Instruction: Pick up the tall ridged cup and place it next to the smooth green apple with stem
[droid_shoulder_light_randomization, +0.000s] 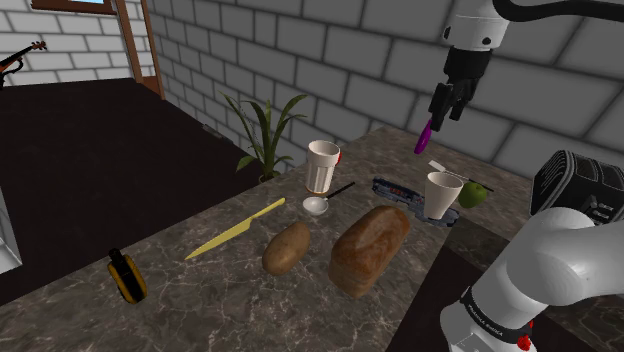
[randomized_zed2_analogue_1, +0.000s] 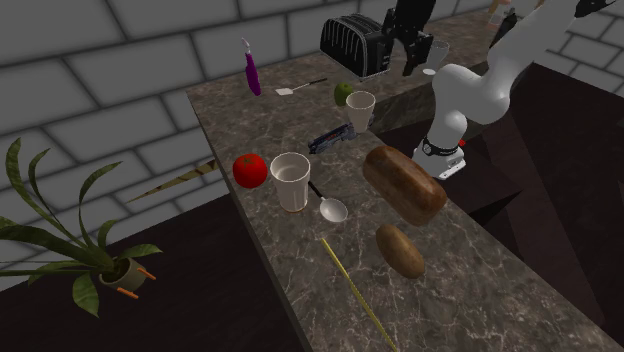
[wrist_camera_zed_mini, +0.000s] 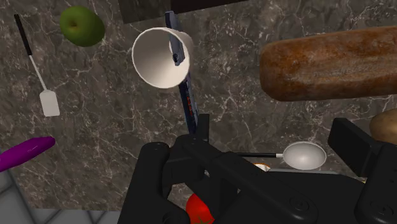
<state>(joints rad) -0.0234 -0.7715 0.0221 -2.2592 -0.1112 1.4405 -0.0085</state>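
High over the table (droid_shoulder_light_randomization: 200, 290) the gripper (droid_shoulder_light_randomization: 447, 110) hangs wide open and empty, likely for clearance. The taller cup (droid_shoulder_light_randomization: 322, 165) waits beside the tomato (randomized_zed2_analogue_1: 250, 170), well apart from the apple (droid_shoulder_light_randomization: 473, 194).

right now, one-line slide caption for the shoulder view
Open gripper hangs above the marble counter; a white cup stands beside the green apple, with a bread loaf nearby.

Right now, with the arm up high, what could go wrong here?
The white tapered cup beside the round green apple seems to stand partly on a flat dark blue tool, so it might wobble or tip. Coming down, the open black gripper could bump the purple-handled tool by the wall.
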